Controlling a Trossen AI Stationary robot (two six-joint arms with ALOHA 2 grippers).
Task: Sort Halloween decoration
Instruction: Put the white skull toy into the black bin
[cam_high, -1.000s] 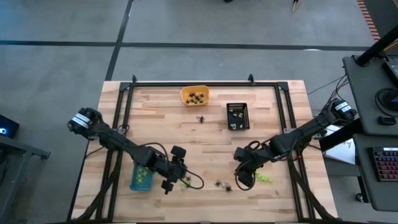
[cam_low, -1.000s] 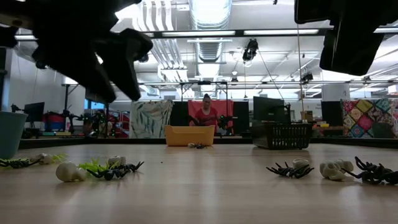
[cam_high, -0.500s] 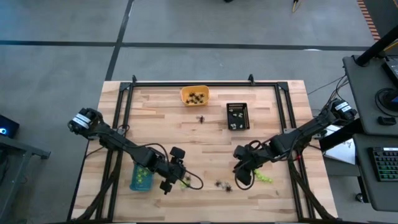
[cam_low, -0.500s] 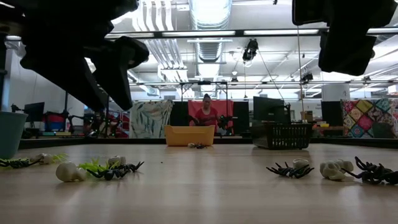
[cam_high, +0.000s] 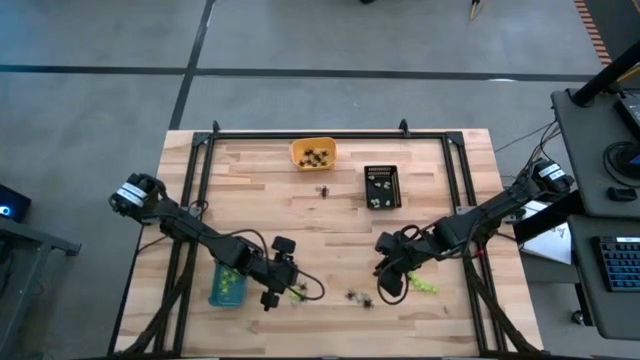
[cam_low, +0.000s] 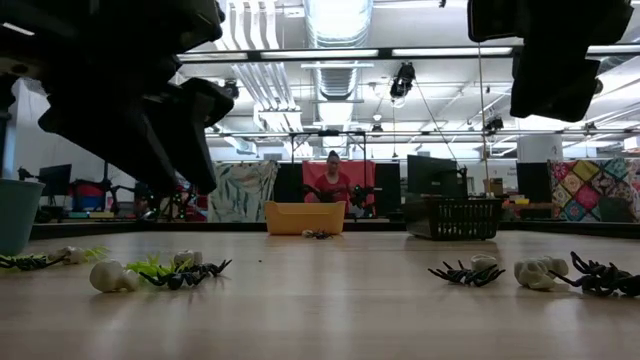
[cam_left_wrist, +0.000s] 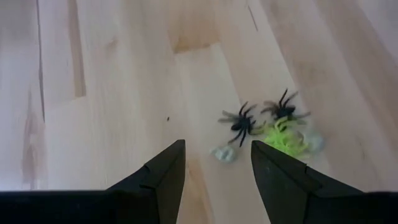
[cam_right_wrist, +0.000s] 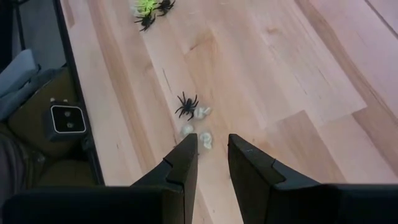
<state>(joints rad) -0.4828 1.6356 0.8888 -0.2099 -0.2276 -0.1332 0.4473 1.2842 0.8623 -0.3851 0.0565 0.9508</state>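
Wooden worktop (cam_high: 330, 230) is carrying little spiders (cam_left_wrist: 241, 124) and whitish bits (cam_right_wrist: 205, 139) near its front edge. Left gripper (cam_left_wrist: 214, 165) is hanging over one pile, jaws apart and empty, likely lining up to pick. Right gripper (cam_right_wrist: 211, 155) is waiting over another, jaws narrow, empty.

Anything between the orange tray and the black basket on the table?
High view: one stray black spider lies on bare wood in the stretch between the orange tray and the black basket, near the tray. Nothing else there.
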